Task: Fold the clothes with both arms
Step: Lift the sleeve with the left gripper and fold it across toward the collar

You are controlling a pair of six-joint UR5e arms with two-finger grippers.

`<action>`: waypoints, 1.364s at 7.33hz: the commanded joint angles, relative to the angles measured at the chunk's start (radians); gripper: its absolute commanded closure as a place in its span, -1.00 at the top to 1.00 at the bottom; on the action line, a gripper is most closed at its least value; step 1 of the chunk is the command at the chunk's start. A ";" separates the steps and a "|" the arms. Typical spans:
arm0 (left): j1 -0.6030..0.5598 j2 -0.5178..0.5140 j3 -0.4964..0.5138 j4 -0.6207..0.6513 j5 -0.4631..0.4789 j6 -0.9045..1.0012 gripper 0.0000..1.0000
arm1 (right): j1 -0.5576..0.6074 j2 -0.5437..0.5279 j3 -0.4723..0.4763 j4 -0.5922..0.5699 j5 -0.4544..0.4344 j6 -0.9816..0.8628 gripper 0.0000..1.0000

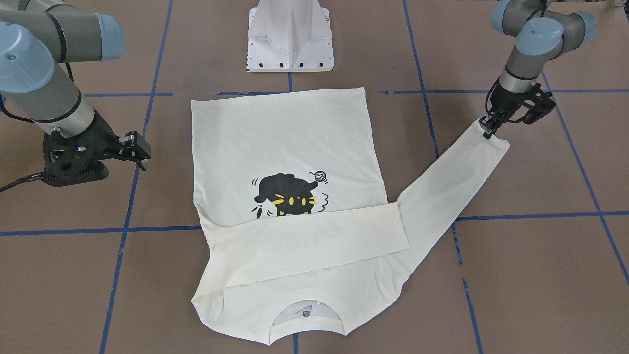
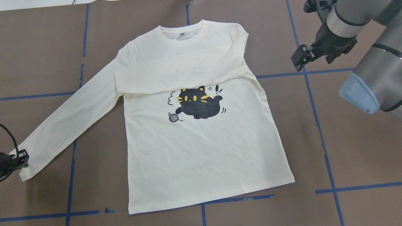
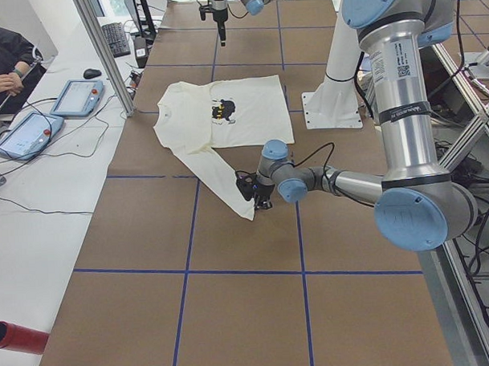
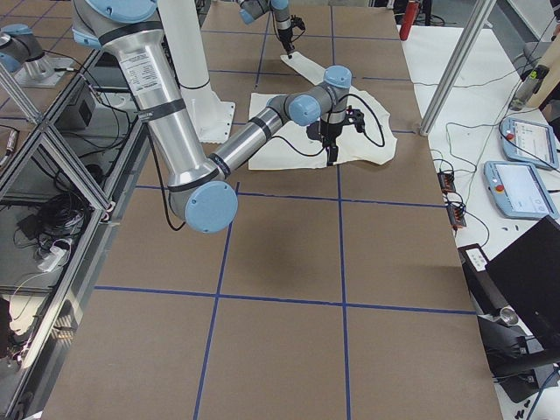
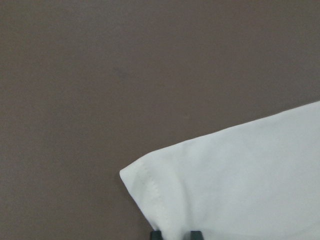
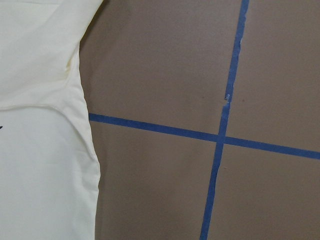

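Note:
The cream long-sleeved T-shirt [image 2: 204, 152] lies flat and face up on the brown table, with the black cat print [image 2: 196, 104] showing. One sleeve [image 2: 175, 73] is folded across the chest, above the print. The other sleeve [image 2: 70, 117] stretches out towards my left side. My left gripper [image 2: 23, 157] is low at that sleeve's cuff [image 5: 200, 180] and shut on it; its fingertips [image 5: 156, 234] show at the cloth's edge. My right gripper [image 2: 300, 58] is open and empty, above bare table beside the shirt's shoulder [image 6: 40, 150].
The white pedestal base [image 1: 290, 39] stands just behind the shirt's hem. Blue tape lines [image 2: 307, 81] cross the brown table. Tablets [image 3: 73, 97] and an operator sit on a side table beyond the shirt's collar end.

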 commanded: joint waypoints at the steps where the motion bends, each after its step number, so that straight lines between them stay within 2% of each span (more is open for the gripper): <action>1: -0.001 -0.007 -0.077 0.081 -0.003 0.003 -1.00 | 0.003 -0.003 0.000 0.000 0.000 0.000 1.00; 2: -0.003 -0.050 -0.142 0.203 -0.005 0.018 -1.00 | 0.005 -0.012 0.008 -0.002 0.000 0.002 1.00; 3: -0.030 -0.137 -0.148 0.295 -0.004 0.020 -1.00 | 0.005 -0.047 0.015 0.000 0.002 0.002 1.00; 5: -0.175 -0.343 -0.135 0.465 -0.003 0.224 -1.00 | 0.017 -0.133 0.063 0.000 0.000 -0.003 1.00; 6: -0.234 -0.477 -0.100 0.529 -0.007 0.260 -1.00 | 0.034 -0.189 0.096 0.005 0.000 -0.007 1.00; 7: -0.244 -0.633 -0.004 0.555 -0.025 0.261 -1.00 | 0.054 -0.228 0.112 0.030 0.002 -0.007 1.00; 8: -0.245 -0.762 0.089 0.539 -0.061 0.262 -1.00 | 0.066 -0.278 0.115 0.082 0.002 -0.006 1.00; 10: -0.245 -0.994 0.197 0.523 -0.071 0.259 -1.00 | 0.095 -0.297 0.103 0.110 0.006 -0.006 1.00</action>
